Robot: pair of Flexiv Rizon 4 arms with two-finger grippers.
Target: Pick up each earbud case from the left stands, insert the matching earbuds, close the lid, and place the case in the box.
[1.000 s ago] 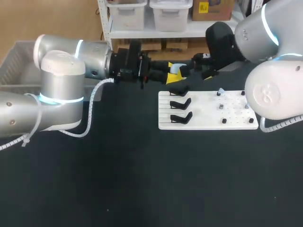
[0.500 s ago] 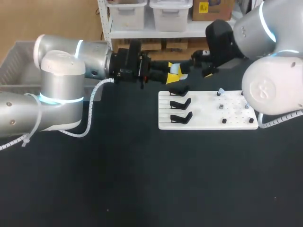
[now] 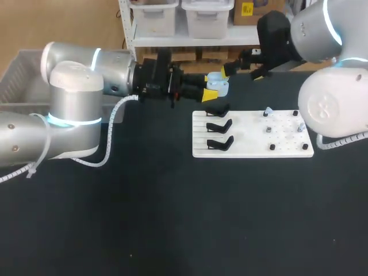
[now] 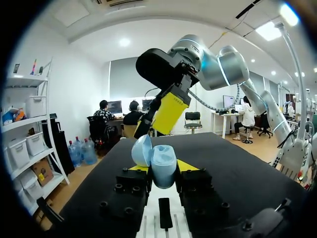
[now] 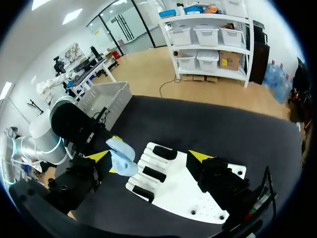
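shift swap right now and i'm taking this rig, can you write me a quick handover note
Left gripper: shut on the light blue earbud case, lid open, held above the table behind the white board.
Right gripper: open, empty, just beyond the case.
Three black stands on the board carry no case.
Done: case off its stand, lid open; whether earbuds are inside cannot be seen.
To do: seat earbuds if missing, close lid, put case in the grey box.

Left pincer [image 4: 162, 167] clamping pale blue earbud case [image 4: 163, 159], lid open, right pincer [image 4: 167, 114] just beyond
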